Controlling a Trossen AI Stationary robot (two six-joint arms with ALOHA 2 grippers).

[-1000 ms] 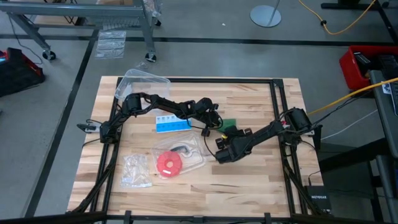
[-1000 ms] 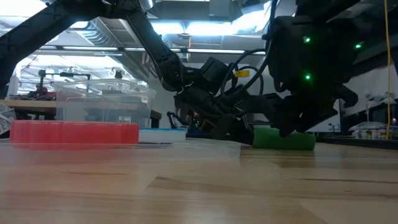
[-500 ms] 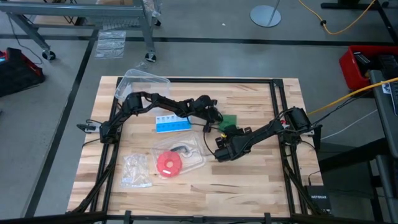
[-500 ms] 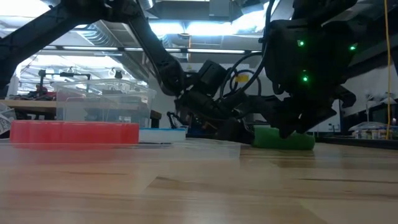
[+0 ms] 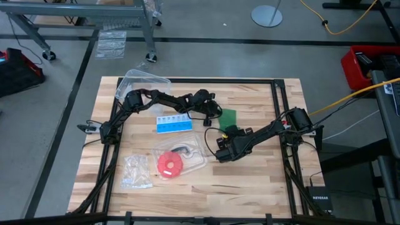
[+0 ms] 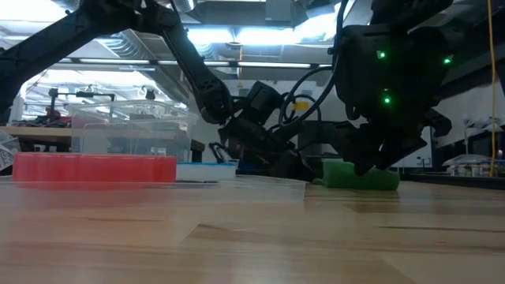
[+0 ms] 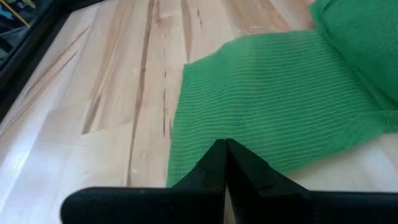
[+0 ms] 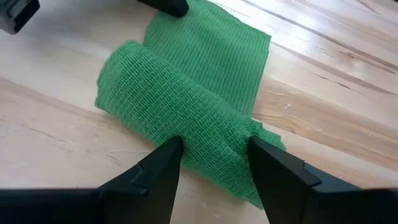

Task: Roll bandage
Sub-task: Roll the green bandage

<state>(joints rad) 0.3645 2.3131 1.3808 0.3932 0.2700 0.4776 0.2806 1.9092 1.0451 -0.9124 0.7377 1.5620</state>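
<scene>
Pale wood, in long glued planks, makes the tabletop (image 5: 262,181) on which I work, and it is the largest thing in the high view. On it lie a clear plastic tray (image 5: 199,161) with a red round disc (image 5: 169,164), a blue-and-white pill box (image 5: 173,124), a crinkled clear plastic bag (image 5: 137,172), and a clear plastic box (image 5: 144,82) at the far left corner.

The two dark arms meet near the middle. The right hand (image 5: 226,139) has its fingers partly open; in the right wrist view they stand on either side of the rolled part of the dark green knitted cloth bandage (image 8: 186,118), and I cannot tell whether they touch it. The left hand (image 7: 224,163) is fully closed, its fingertips pressed together with nothing between them. Its tip rests at the edge of the flat part of the bandage, and I cannot say if it presses on the cloth.

The bandage lies at the centre of the tabletop, partly rolled. The roll's long axis runs across between the right fingers, and the loose flat tail goes straight away from the right hand toward the left one. So I judge the right hand is the nearer one for turning the roll forward along that tail.
</scene>
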